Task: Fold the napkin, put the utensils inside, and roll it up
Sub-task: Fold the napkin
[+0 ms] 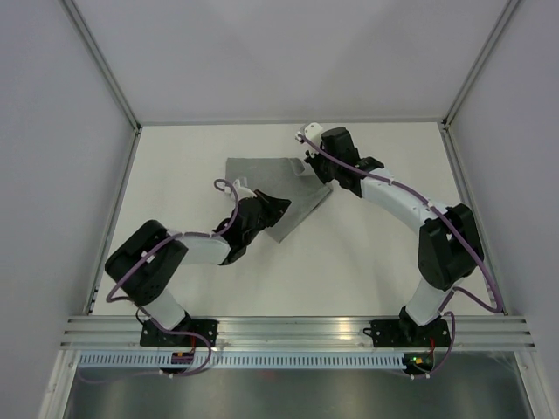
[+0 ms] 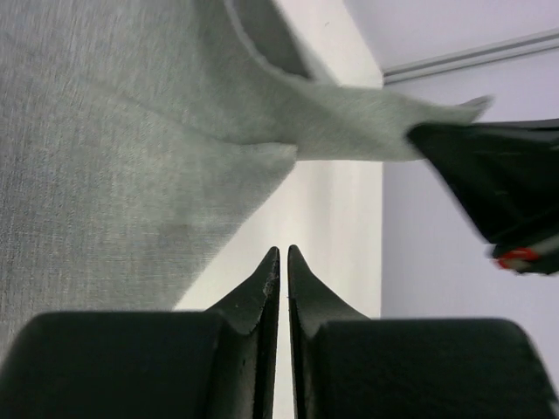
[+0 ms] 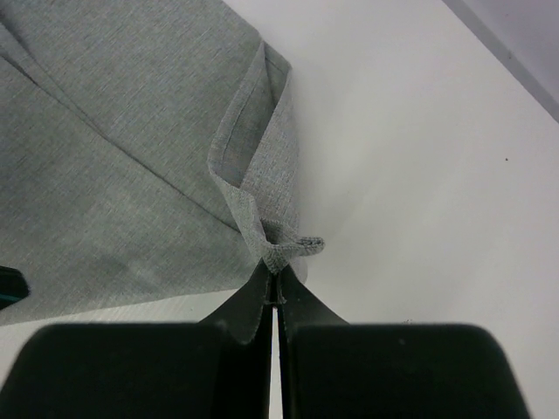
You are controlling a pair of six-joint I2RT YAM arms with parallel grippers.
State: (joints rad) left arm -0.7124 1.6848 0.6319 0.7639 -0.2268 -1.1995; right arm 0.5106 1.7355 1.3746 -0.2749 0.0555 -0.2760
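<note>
The grey napkin (image 1: 262, 179) lies on the white table, partly folded, with its right corner lifted. My right gripper (image 1: 319, 170) is shut on that corner; in the right wrist view the fingertips (image 3: 278, 278) pinch a bunched bit of the cloth (image 3: 113, 131) raised off the table. My left gripper (image 1: 281, 208) is above the napkin's middle. In the left wrist view its jaws (image 2: 284, 253) are shut with nothing between them, seen against bare table just beside the cloth (image 2: 113, 131). The right gripper (image 2: 498, 183) shows there too, holding the raised corner. No utensils are in view.
White walls with metal frame posts (image 1: 105, 65) enclose the table on three sides. An aluminium rail (image 1: 297, 332) carrying both arm bases runs along the near edge.
</note>
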